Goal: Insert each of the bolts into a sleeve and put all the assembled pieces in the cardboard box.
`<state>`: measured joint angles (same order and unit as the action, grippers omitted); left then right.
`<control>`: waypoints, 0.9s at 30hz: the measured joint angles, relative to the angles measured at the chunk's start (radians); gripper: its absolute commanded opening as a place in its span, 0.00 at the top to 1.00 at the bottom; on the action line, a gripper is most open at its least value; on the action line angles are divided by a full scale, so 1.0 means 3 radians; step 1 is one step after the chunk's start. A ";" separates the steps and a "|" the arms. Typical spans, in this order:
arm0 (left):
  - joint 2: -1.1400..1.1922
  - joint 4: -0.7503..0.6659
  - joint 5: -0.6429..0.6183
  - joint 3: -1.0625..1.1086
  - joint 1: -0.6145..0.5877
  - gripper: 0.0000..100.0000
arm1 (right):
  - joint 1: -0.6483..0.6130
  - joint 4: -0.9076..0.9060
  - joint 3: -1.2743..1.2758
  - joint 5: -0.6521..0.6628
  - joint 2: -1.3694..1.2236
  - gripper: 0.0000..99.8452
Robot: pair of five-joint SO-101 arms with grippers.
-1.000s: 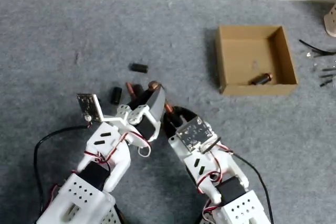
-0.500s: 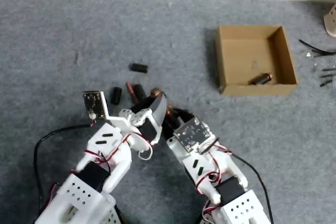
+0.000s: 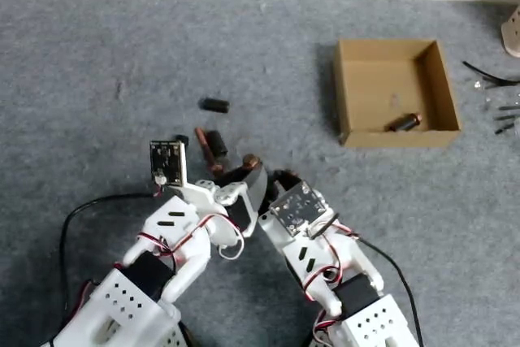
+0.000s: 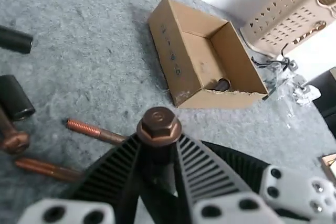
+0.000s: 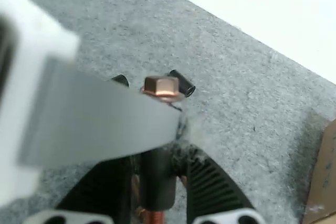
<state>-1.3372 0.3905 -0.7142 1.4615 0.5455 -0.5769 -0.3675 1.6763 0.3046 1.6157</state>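
Note:
My left gripper [image 3: 253, 171] is shut on a copper bolt [image 4: 158, 125] with its hex head up, just in front of the loose parts. Right beside it my right gripper [image 5: 156, 178] is shut on a black sleeve [image 5: 155, 182]. The bolt's head [image 5: 161, 87] stands directly above that sleeve, and the shank between them is hidden. Loose bolts [image 4: 94, 131] and black sleeves [image 4: 16, 98] lie on the grey mat beyond the grippers; one sleeve [image 3: 214, 106] lies farther back. The cardboard box [image 3: 351, 87] sits at the back right with one assembled piece [image 3: 404, 123] inside.
Small screws and dark cables [image 3: 497, 103] lie right of the box, near a white perforated holder [image 4: 283, 14]. The left arm's camera board [image 3: 166, 162] covers part of the loose parts. Bare grey mat stretches between the grippers and the box.
My left gripper has carried the bolt toward the near side and to the right, ending against the right gripper and its sleeve. The right arm has barely shifted.

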 measured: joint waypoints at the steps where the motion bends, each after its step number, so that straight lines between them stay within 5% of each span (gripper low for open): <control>1: 0.0000 0.0000 0.0020 0.0000 0.0000 0.92 | 0.0000 0.0000 0.0000 0.0000 0.0000 1.00; 7: 0.0000 0.0031 0.0026 0.0005 0.0010 0.65 | 0.0118 0.0005 0.0000 0.0005 0.0000 1.00; 14: 0.0000 0.0031 -0.0036 0.0005 0.0015 0.69 | 0.0138 0.0010 0.0000 0.0005 0.0000 1.00; 27: 0.0000 0.0031 -0.0527 0.0005 -0.0895 0.70 | 0.0153 0.0010 0.0000 0.0005 0.0000 1.00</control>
<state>-1.3372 0.3997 -0.8723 1.4630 0.2770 -0.5309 -0.3644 1.6763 0.3061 1.6157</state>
